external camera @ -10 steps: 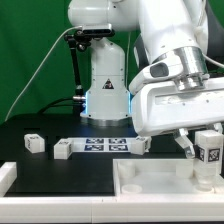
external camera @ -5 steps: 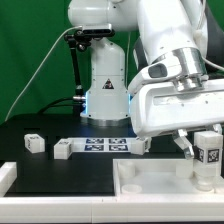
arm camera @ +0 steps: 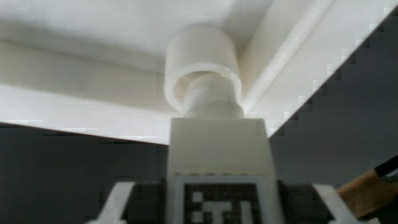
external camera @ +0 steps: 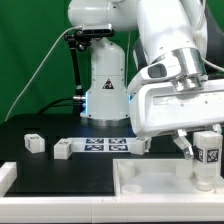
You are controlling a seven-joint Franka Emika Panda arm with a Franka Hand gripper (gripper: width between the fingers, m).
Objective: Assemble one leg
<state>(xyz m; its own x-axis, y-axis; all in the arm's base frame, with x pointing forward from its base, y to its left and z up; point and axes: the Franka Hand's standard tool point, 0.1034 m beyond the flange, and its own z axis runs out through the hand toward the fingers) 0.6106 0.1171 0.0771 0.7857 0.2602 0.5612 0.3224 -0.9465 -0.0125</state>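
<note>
- At the exterior view's right edge, the leg (external camera: 209, 152) stands upright. Its black-and-white tag faces the camera, and its lower end is down on the white tray-like panel (external camera: 150, 178), close to that panel's near corner on that side.
- The pincer (arm camera: 217, 207) is clenched on the leg. In the wrist view its pale fingers (arm camera: 118, 205) sit tight against both sides of the tagged block, with no gap showing.
- In the wrist view the leg runs from the square tagged block to a narrower round end, which meets the panel's cylindrical socket. That end lies right in the panel's inner corner, where two raised rims meet. The pictures do not show whether it is seated in the socket there or only resting.
- The arm (external camera: 175, 80) fills the upper part of the exterior view's right half, with its bulky white wrist just above the held leg.
- The panel lies flat on the black tabletop (external camera: 60, 175), at the front on the exterior view's right.
- Behind the panel, the marker board (external camera: 105, 146) lies flat on the tabletop, near the arm's pedestal.
- One loose block (external camera: 63, 149) of the same kind rests just beside the marker board's end on the exterior view's left. A second (external camera: 140, 145) rests at its other end. A third (external camera: 34, 143) lies farther off toward the exterior view's left, apart from the rest.
- A green backdrop (external camera: 25, 50) closes the scene behind.
</note>
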